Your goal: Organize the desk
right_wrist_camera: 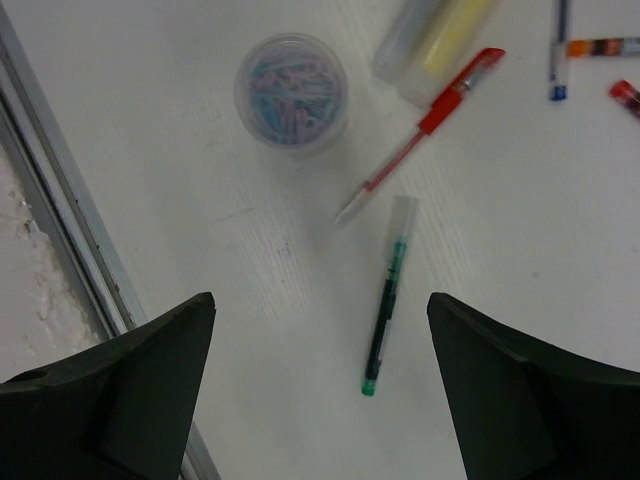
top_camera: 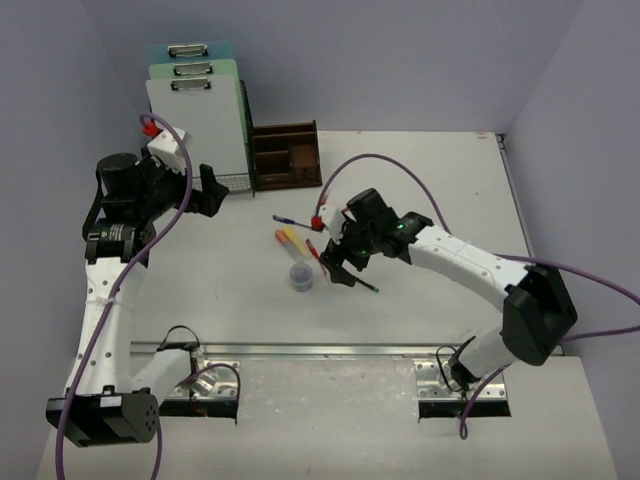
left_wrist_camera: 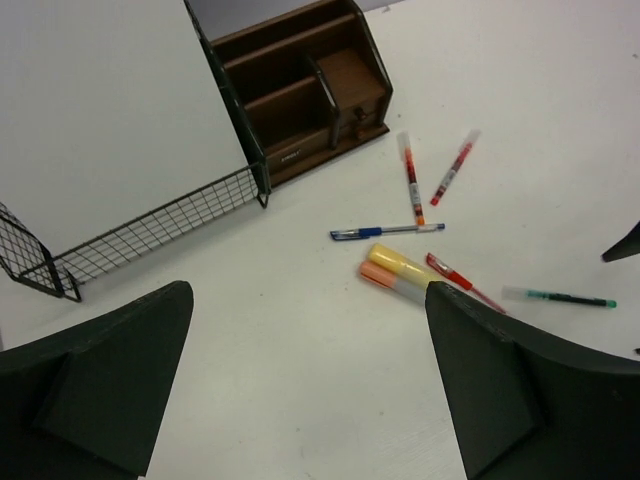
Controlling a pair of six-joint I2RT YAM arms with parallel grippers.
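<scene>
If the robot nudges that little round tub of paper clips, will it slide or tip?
Probably slide, not tip: the tub stands upright on the smooth white desk and looks squat. Its clear, thin-looking plastic suggests it is light.

desk (top_camera: 460,170) | on it: wooden organiser (left_wrist_camera: 310,90); wire rack (left_wrist_camera: 150,235); clip tub (right_wrist_camera: 291,92); yellow highlighter (left_wrist_camera: 400,262); orange highlighter (left_wrist_camera: 388,282); green pen (right_wrist_camera: 388,295); red pen (right_wrist_camera: 420,135)

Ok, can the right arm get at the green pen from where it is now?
Probably yes. The right claw is open and hangs over the green pen, which lies uncovered on the desk; only the tip of the red pen is close by.
</scene>
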